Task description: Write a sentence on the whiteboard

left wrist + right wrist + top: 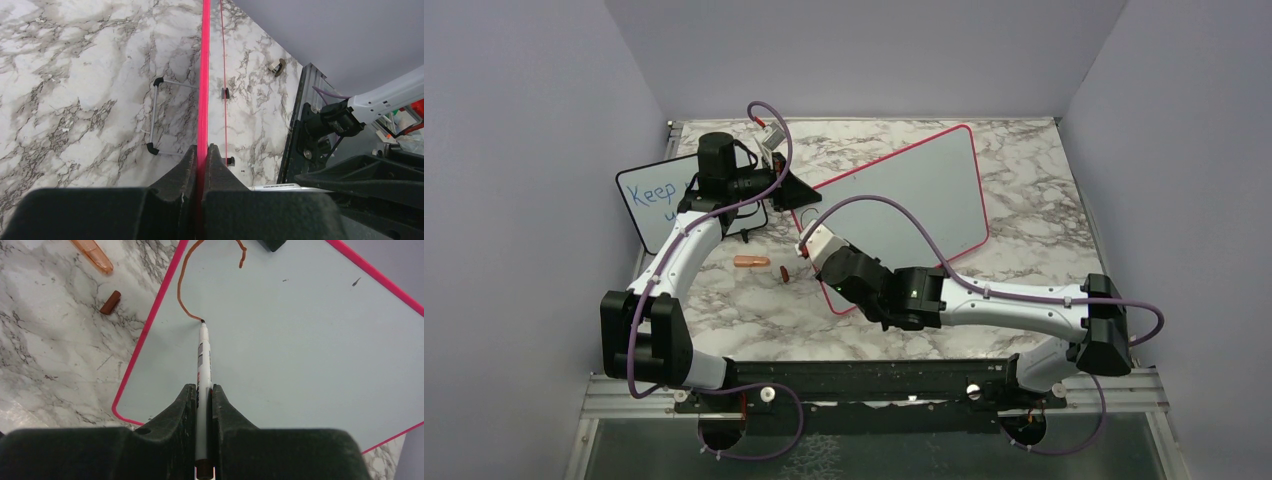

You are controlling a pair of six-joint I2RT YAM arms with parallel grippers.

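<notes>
The whiteboard [904,195], pale with a thin red-pink frame, lies tilted across the middle of the table. My left gripper [788,190] is shut on its far edge; in the left wrist view the red frame [203,75] runs straight between the closed fingers of that gripper [202,149]. My right gripper [202,388] is shut on a white marker [203,360] whose dark tip touches the board [300,350] near its left edge. Of the sentence, one curved red-brown line [181,290] shows, ending at the tip.
A small black-framed board [656,198] with blue writing stands at the left, behind my left arm. An orange pen [750,262] and a brown cap [784,272] lie on the marble left of the whiteboard. Walls close in the table on three sides.
</notes>
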